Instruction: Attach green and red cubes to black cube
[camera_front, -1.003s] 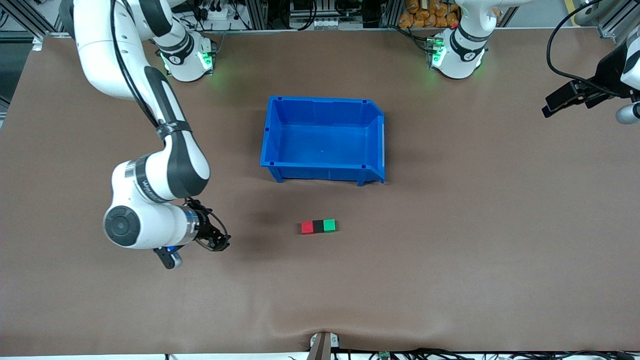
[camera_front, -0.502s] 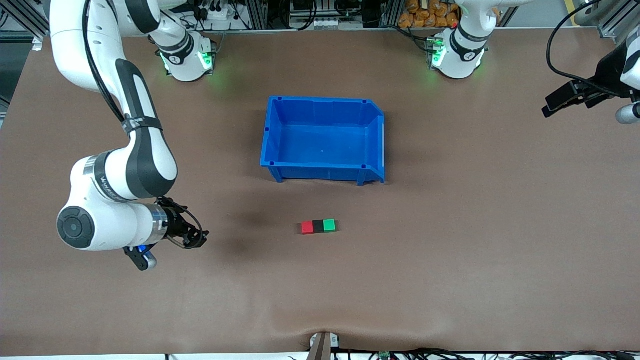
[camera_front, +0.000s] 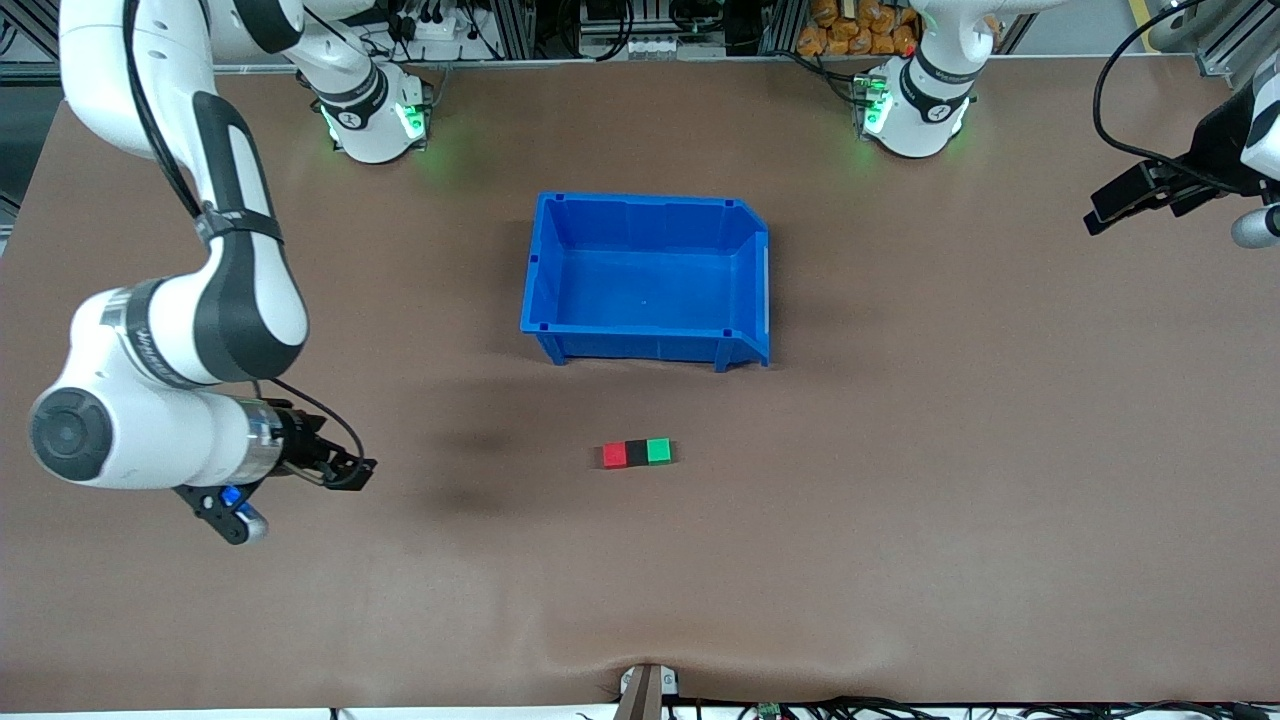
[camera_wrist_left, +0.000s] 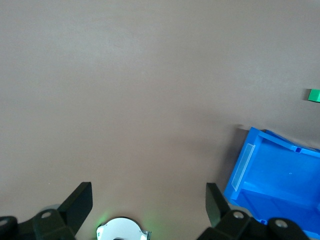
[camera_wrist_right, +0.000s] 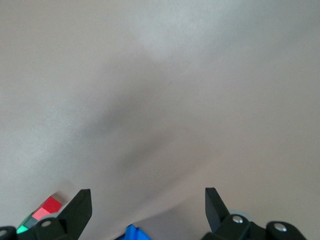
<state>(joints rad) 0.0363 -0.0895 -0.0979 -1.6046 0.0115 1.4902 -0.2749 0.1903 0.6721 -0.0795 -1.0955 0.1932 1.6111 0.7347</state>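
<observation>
The red cube (camera_front: 614, 456), the black cube (camera_front: 636, 454) and the green cube (camera_front: 658, 451) lie touching in one row on the brown table, black in the middle, nearer the front camera than the blue bin (camera_front: 640, 201). My right gripper (camera_front: 350, 472) hangs open and empty over bare table, well off toward the right arm's end from the row. Its wrist view catches the red cube (camera_wrist_right: 50, 205) and a bit of the green cube (camera_wrist_right: 22, 229) at the edge. My left gripper (camera_front: 1108, 212) waits open and empty at the left arm's end; its wrist view shows the green cube (camera_wrist_left: 314, 95).
The blue bin (camera_wrist_left: 280, 172) stands empty in the middle of the table, between the arms' bases and the cube row. A small bracket (camera_front: 645, 685) sits at the table's front edge. The left arm's base (camera_wrist_left: 122, 231) shows in the left wrist view.
The right arm has swung away from the cube row toward its own end of the table, its gripper staying open. The cubes and the left arm have not moved.
</observation>
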